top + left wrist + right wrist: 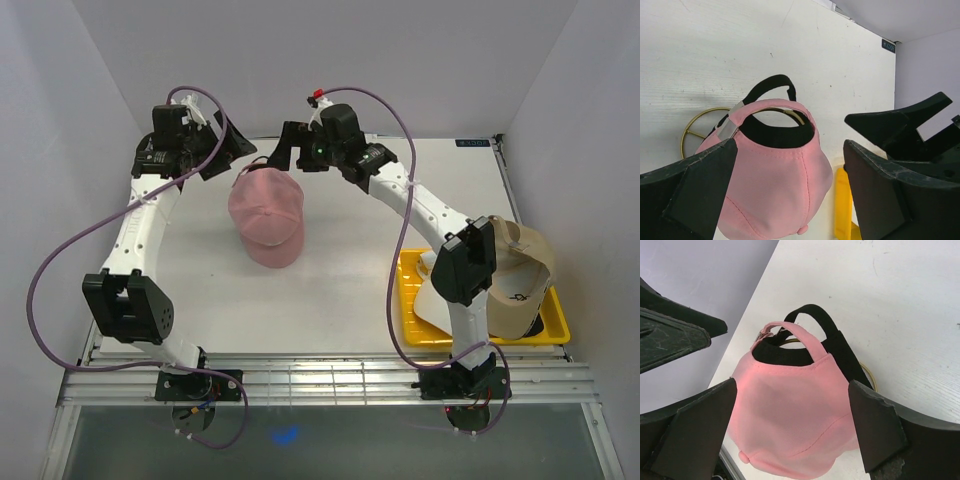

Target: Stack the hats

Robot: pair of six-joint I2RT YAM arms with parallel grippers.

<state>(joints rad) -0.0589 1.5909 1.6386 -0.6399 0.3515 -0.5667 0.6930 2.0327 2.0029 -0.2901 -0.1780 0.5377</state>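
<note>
A pink cap [266, 212] sits left of the table's middle over a black cap [774, 136], both on a gold wire stand [694, 129]. The black cap's strap sticks out behind the pink one in the right wrist view [839, 351]. My left gripper [226, 152] is open, just behind the pink cap [777, 185] on its left. My right gripper [286, 150] is open, just behind the pink cap [790, 415] on its right. Neither holds anything. A tan cap [522, 255] lies over a white cap [432, 300] at the right.
The tan and white caps rest in a yellow tray [480, 335] at the right front, beside the right arm's base. The tray's edge shows in the left wrist view [842, 210]. White walls close in the table at the back and sides.
</note>
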